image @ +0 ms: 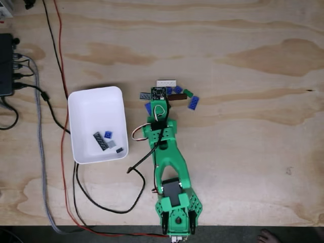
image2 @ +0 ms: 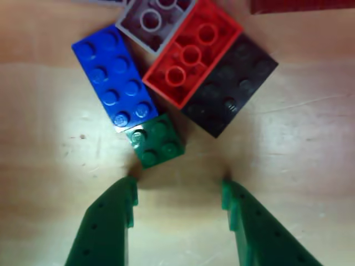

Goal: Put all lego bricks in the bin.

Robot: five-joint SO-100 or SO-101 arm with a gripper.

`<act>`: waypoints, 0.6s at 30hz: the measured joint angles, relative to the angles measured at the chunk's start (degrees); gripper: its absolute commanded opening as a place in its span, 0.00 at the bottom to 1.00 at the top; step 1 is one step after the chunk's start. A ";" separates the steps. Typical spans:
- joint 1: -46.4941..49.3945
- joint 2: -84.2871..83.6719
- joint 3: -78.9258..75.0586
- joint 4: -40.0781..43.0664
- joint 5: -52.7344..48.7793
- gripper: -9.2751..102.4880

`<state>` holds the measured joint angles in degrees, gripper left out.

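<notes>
Step now: The green arm [image: 169,162] reaches over the pile of lego bricks [image: 174,93] on the wooden table [image: 243,152]. I think it is getting ready to pick one up.

Pincer: The pincer [image2: 177,191] is partly open and holds nothing. Its two green tips sit just in front of the small green brick [image2: 156,141].

Close pile: In the close other view I count five bricks bunched together. There is one blue brick [image2: 113,83], one red brick [image2: 191,52], one black brick [image2: 230,86], one grey brick [image2: 151,21] and the small green one. The red one lies right beside the black one. The green one touches the blue one.

Bin: The white bin [image: 96,109] sits on the table to the left of the pile in the fixed view, near it but not touching.

In the bin: I count about four small pieces [image: 105,140] inside, near the lower end. They look dark grey, blue, light grey and black.

On the table: In the fixed view I can see about eight bricks by the arm's tip. The arm hides some, so I cannot be sure.

Next move: I think the pincer should go forward a little, so the green brick is between the tips, then close. It must take care not to grab the blue brick too.

How far along: Most bricks are not yet in the bin.
</notes>
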<state>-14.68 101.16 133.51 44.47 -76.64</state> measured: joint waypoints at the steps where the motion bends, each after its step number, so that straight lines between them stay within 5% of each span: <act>1: 0.00 -0.79 -0.88 -0.26 -0.70 0.22; 18: -5.19 -5.36 -5.54 -3.69 -5.19 0.08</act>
<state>-19.86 95.80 127.97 40.78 -81.83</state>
